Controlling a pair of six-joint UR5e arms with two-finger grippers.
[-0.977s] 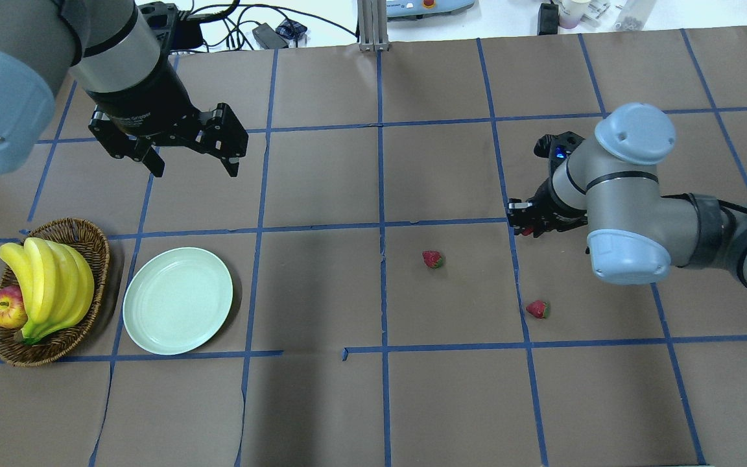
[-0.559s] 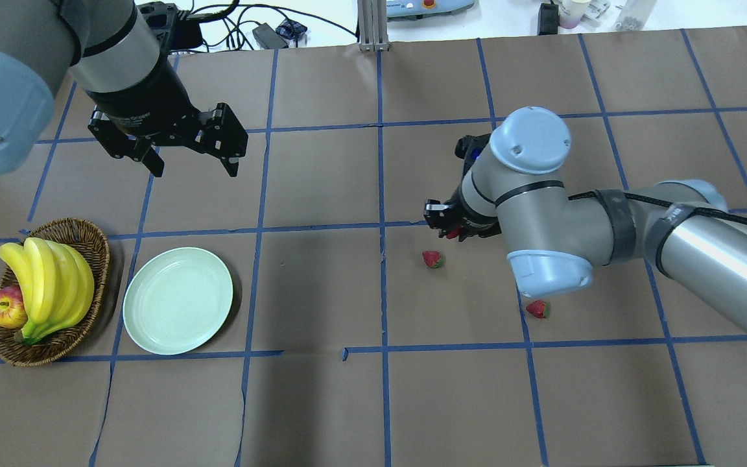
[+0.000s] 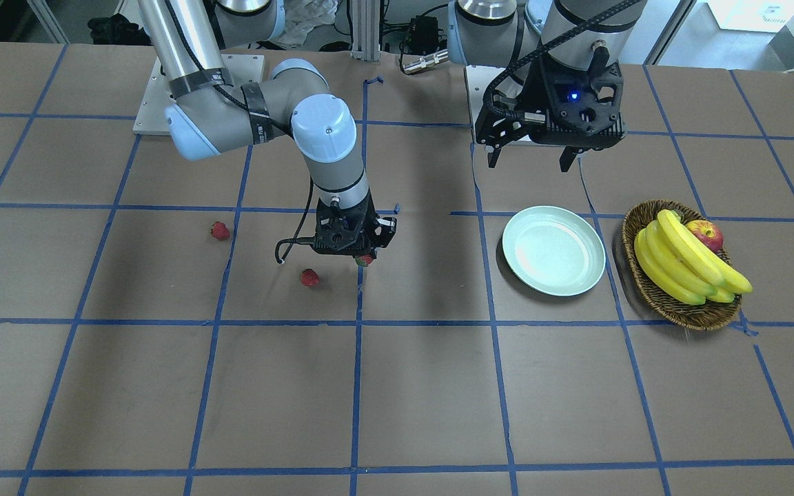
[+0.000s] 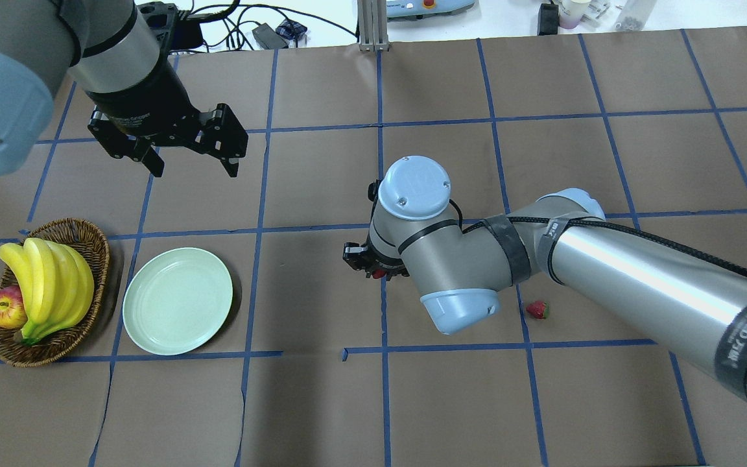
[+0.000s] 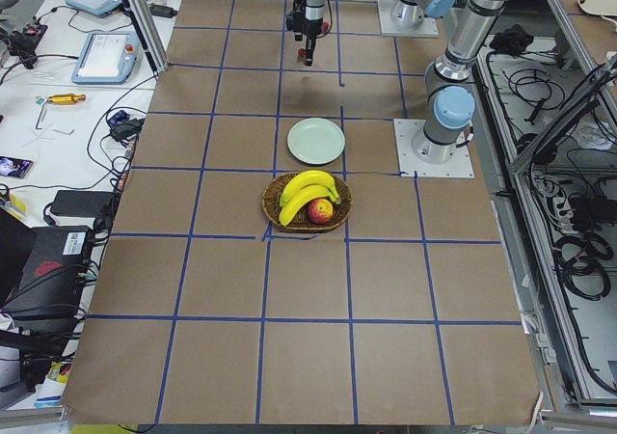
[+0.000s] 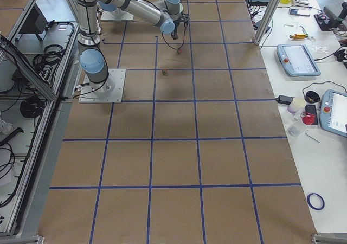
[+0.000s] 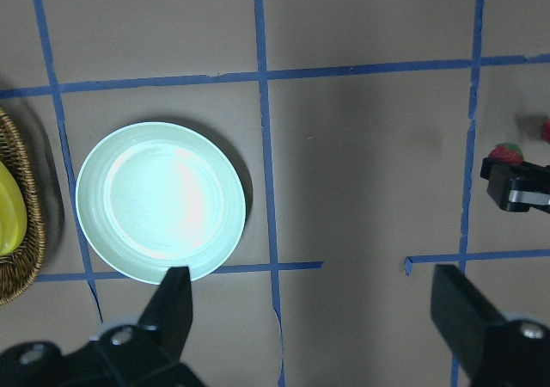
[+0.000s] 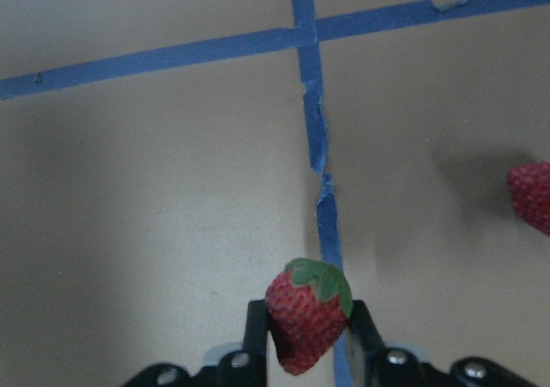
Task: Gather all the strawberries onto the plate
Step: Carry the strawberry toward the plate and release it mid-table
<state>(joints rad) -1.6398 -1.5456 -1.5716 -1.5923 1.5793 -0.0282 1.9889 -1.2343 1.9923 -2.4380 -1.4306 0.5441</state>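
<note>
My right gripper (image 4: 377,272) is shut on one strawberry (image 8: 308,318) and holds it just above the table's middle; this also shows in the front view (image 3: 365,260). Two more strawberries lie on the paper: one (image 3: 309,277) close to the right gripper, one (image 3: 219,230) farther out. In the overhead view only the far one (image 4: 537,309) shows; my right arm hides the other. The pale green plate (image 4: 177,300) is empty, well to the left of the right gripper. My left gripper (image 4: 196,172) hangs open and empty above and beyond the plate (image 7: 160,199).
A wicker basket (image 4: 98,240) with bananas (image 4: 49,285) and an apple (image 4: 5,308) stands just left of the plate. Blue tape lines cross the brown paper. Cables and devices lie past the table's far edge.
My right arm has swung left across the table with the strawberry in its gripper, passing over one lying strawberry. The left arm has not moved.
</note>
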